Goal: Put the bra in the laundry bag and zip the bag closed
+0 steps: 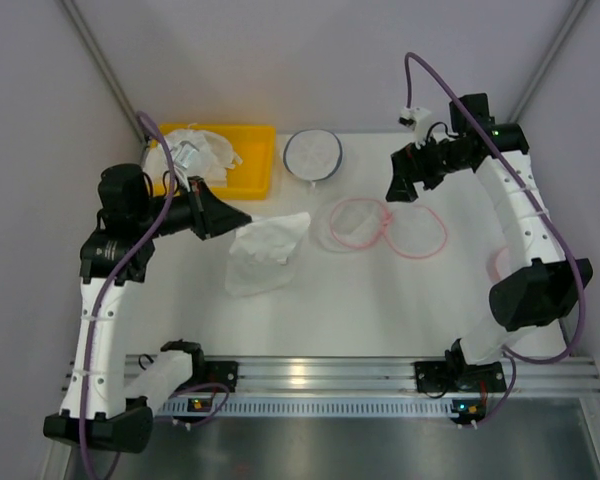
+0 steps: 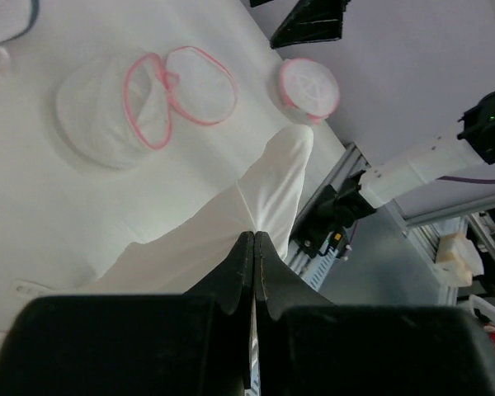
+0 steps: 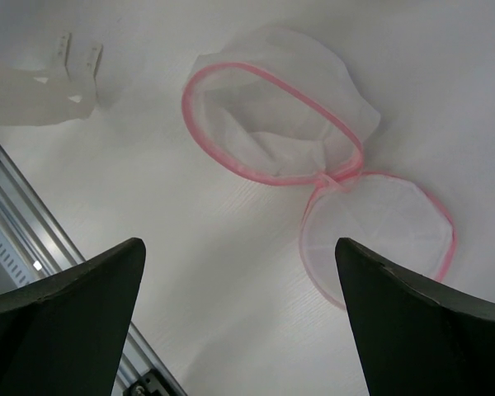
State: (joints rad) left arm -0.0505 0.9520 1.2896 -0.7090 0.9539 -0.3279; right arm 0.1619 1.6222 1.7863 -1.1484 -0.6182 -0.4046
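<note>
The bra (image 1: 267, 252) is a crumpled white fabric left of the table's middle. My left gripper (image 1: 240, 218) is shut on its left edge. In the left wrist view the jaws (image 2: 254, 237) are pressed together on the fabric, and the bra (image 2: 264, 190) stretches away from them. The laundry bag (image 1: 355, 224) lies open on the table, its pink-rimmed lid (image 1: 417, 232) flipped out to the right. My right gripper (image 1: 404, 186) is open and empty, hovering well above and behind the bag. The right wrist view shows the bag (image 3: 272, 124) and lid (image 3: 379, 239) beyond the spread fingers (image 3: 66, 313).
A yellow bin (image 1: 250, 172) with white clothes stands at the back left. A round white bag with a dark rim (image 1: 312, 152) lies beside it. Another small pink-rimmed bag (image 2: 309, 87) lies at the right, by my right arm. The metal rail (image 1: 330, 375) runs along the near edge.
</note>
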